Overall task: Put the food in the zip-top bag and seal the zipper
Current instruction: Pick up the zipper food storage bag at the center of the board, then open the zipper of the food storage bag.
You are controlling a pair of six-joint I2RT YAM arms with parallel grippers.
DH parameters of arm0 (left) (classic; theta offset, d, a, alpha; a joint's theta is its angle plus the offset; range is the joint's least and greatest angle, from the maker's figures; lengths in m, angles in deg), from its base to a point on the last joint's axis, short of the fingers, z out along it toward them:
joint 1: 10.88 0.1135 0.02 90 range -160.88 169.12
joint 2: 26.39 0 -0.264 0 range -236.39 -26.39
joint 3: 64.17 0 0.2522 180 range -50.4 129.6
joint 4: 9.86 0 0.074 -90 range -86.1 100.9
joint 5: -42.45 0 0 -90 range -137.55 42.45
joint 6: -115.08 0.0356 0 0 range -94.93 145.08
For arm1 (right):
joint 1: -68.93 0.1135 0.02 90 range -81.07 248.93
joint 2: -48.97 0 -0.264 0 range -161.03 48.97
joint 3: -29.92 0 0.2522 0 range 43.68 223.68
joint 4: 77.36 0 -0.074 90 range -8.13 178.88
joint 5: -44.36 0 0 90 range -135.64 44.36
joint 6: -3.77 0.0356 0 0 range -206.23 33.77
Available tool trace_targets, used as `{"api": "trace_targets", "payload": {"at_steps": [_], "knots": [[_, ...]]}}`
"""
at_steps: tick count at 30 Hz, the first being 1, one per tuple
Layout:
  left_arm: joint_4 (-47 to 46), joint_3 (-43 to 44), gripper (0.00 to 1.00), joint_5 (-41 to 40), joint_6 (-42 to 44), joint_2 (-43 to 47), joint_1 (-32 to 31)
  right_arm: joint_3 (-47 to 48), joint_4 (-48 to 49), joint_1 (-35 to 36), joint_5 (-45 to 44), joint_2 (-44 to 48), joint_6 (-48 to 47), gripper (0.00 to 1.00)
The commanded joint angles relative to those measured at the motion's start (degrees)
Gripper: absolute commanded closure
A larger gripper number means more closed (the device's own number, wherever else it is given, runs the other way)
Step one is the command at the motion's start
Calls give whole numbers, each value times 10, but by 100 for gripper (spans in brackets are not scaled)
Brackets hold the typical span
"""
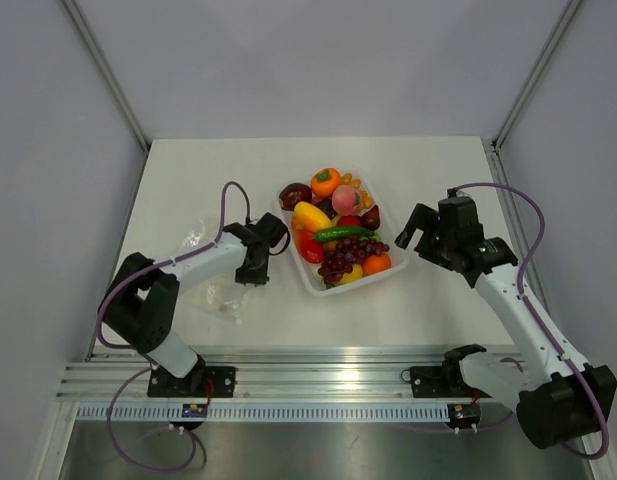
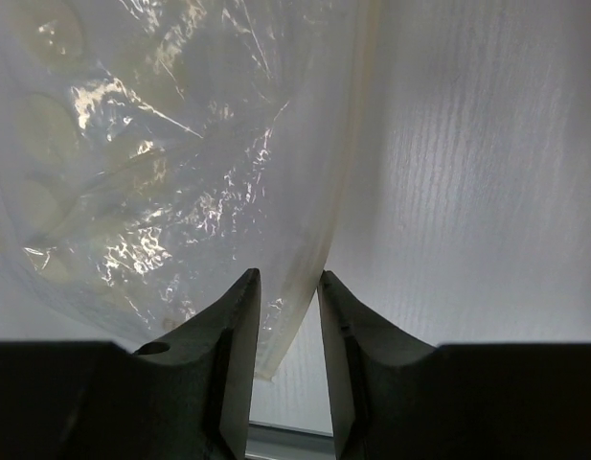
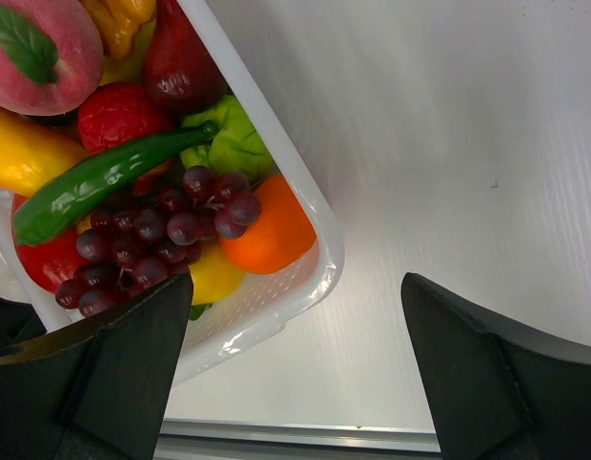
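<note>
The food [image 1: 338,235] is a heap of toy fruits and vegetables in a white tray [image 1: 318,285]. In the right wrist view I see purple grapes [image 3: 170,230], an orange [image 3: 271,235] and a green chilli [image 3: 103,182]. The clear zip-top bag [image 1: 200,243] lies flat left of the tray and looks empty [image 2: 161,192]. Its zipper strip [image 2: 343,172] runs down between my left fingers. My left gripper [image 1: 256,250] [image 2: 287,276] is narrowly open around that edge, with a gap beside the right finger. My right gripper [image 1: 413,232] [image 3: 295,283] is wide open and empty by the tray's right corner.
The tray rim [image 3: 324,259] lies close to my right gripper's left finger. An aluminium rail [image 1: 328,365] runs along the table's near edge. Grey walls close in the table on the left, right and back.
</note>
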Motion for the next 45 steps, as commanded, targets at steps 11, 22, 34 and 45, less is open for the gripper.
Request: {"api": "trace_targets", "payload": {"at_steps": [11,22,34,45], "knots": [[-4,29,100,-27,-9,-15,0,0,2,1,4,25,2,0],[-68,-3,100,160,-28,155,41,16,10,0,63,47,-15,1],[-78,13,100,262,-44,217,66,172,65,239,26,-64,-1,1],[-66,17,100,313,-59,288,89,265,140,367,-4,-265,47,14]]}}
